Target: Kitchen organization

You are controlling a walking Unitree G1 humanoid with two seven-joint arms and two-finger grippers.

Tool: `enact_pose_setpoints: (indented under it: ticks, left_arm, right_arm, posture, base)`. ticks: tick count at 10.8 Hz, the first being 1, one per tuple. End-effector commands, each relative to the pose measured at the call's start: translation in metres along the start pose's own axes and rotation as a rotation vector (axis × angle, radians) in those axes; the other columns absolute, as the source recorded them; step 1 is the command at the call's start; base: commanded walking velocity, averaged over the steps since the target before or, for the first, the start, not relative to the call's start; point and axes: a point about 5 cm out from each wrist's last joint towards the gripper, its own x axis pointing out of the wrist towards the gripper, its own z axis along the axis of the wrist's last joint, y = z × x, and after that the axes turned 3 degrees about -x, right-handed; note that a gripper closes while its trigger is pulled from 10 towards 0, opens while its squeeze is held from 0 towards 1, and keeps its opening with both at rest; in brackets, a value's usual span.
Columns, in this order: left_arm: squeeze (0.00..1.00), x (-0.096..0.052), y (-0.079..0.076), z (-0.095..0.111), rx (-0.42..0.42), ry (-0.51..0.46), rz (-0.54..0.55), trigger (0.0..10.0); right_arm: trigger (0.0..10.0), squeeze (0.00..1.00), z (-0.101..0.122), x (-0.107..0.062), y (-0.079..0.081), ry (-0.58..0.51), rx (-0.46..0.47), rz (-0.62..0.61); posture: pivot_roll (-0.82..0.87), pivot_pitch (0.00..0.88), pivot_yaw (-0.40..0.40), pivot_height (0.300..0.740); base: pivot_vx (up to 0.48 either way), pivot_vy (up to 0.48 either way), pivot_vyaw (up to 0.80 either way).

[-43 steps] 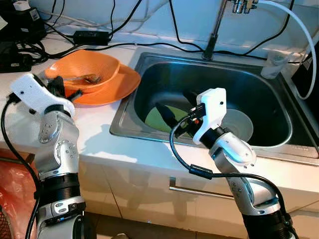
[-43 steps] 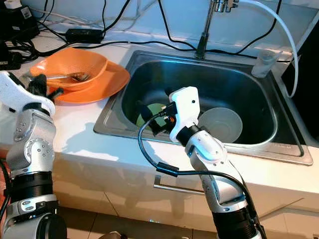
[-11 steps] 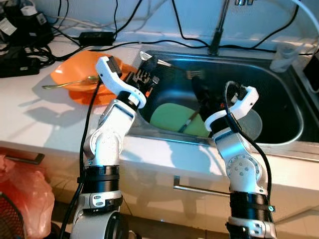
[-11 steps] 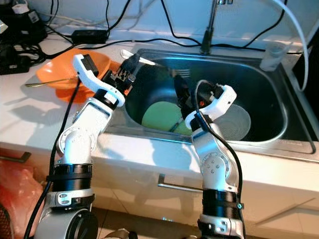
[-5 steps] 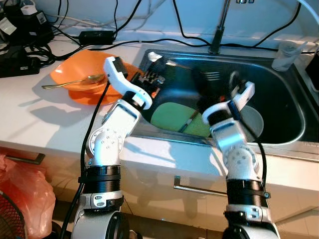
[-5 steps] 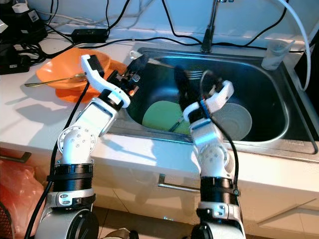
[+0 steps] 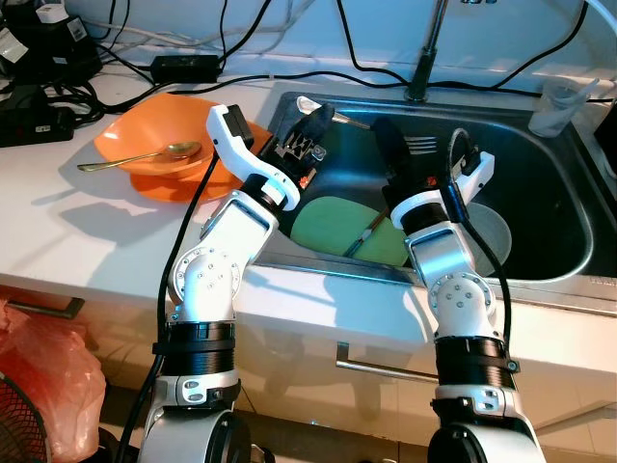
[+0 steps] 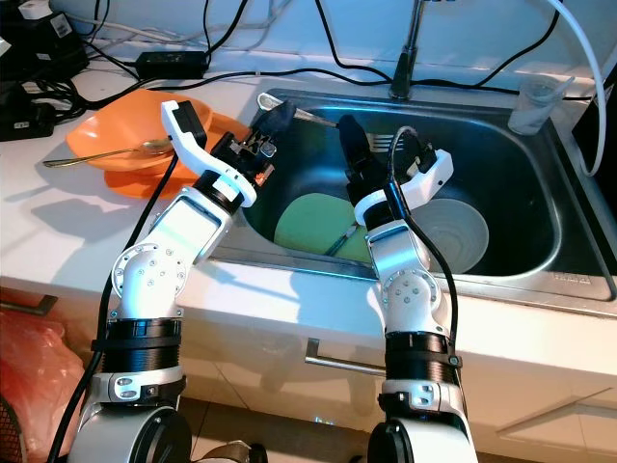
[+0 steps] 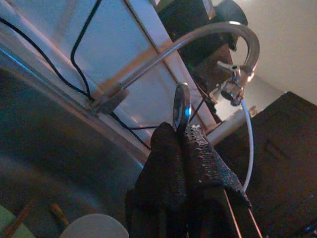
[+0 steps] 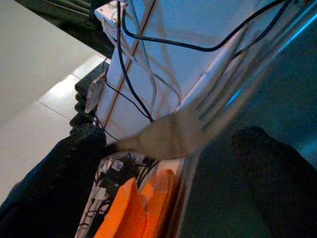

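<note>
Left eye view: both arms bend at the elbow and reach over the steel sink (image 7: 540, 280). The left end effector (image 7: 310, 121) is clenched on a metal fork (image 9: 181, 106) held above the sink's far-left corner. The right end effector (image 7: 397, 145) (fingers spread wide) has the fork (image 10: 188, 131) against one finger, above the green plate (image 7: 333, 224) in the basin.

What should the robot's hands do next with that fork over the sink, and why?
Probably shut the right gripper on the fork. The left gripper looks shut on its handle end above the sink, and the tines lie between the right gripper's open fingers, so it looks like a hand-over waiting for a grip.
</note>
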Motion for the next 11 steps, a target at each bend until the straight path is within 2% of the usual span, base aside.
enact_pose_setpoints:
  ticks: [1,5,6,7,8,9,10,11]
  left_arm:
    - [0.0,0.002,-0.014,-0.021,-0.086,0.018,-0.059,0.0]
    - [0.0,0.001,-0.015,-0.023,-0.104,0.019,-0.063,0.0]
    - [0.0,0.001,-0.016,-0.023,-0.107,0.02,-0.063,0.0]
    - [0.0,0.001,-0.016,-0.023,-0.107,0.019,-0.063,0.0]
    - [0.0,0.001,-0.016,-0.023,-0.106,0.018,-0.062,0.0]
    - [0.0,0.0,-0.015,-0.022,-0.106,0.018,-0.059,0.0]
    - [0.0,0.0,-0.014,-0.022,-0.105,0.016,-0.056,0.0]
    - [0.0,0.0,-0.014,-0.022,-0.105,0.016,-0.057,0.0]
  right_arm:
    - [10.0,0.0,-0.009,0.019,0.032,-0.021,0.095,0.098]
    - [10.0,0.0,-0.003,0.028,0.037,-0.043,0.137,0.145]
    - [10.0,1.0,-0.003,0.033,0.04,-0.042,0.155,0.162]
    - [10.0,1.0,-0.003,0.034,0.041,-0.041,0.157,0.162]
    - [2.4,1.0,-0.002,0.034,0.04,-0.046,0.166,0.16]
    - [0.0,0.5,-0.002,0.034,0.04,-0.05,0.172,0.155]
    - [0.0,0.0,-0.002,0.035,0.038,-0.053,0.18,0.153]
    - [0.0,0.0,-0.002,0.035,0.038,-0.054,0.184,0.153]
  posture:
    - [0.0,0.094,0.01,0.74]
    - [0.0,0.101,0.003,0.74]
    - [0.01,0.102,0.002,0.74]
    - [0.01,0.102,0.002,0.74]
    - [0.01,0.103,0.0,0.74]
    - [0.01,0.103,0.0,0.74]
    - [0.01,0.103,0.0,0.74]
    - [0.01,0.103,0.0,0.74]
  base:
    - [0.0,0.0,0.0]
    - [0.0,0.0,0.0]
    - [0.0,0.0,0.0]
    - [0.0,0.0,0.0]
    - [0.0,0.0,0.0]
    - [0.0,0.0,0.0]
    - [0.0,0.0,0.0]
    - [0.0,0.0,0.0]
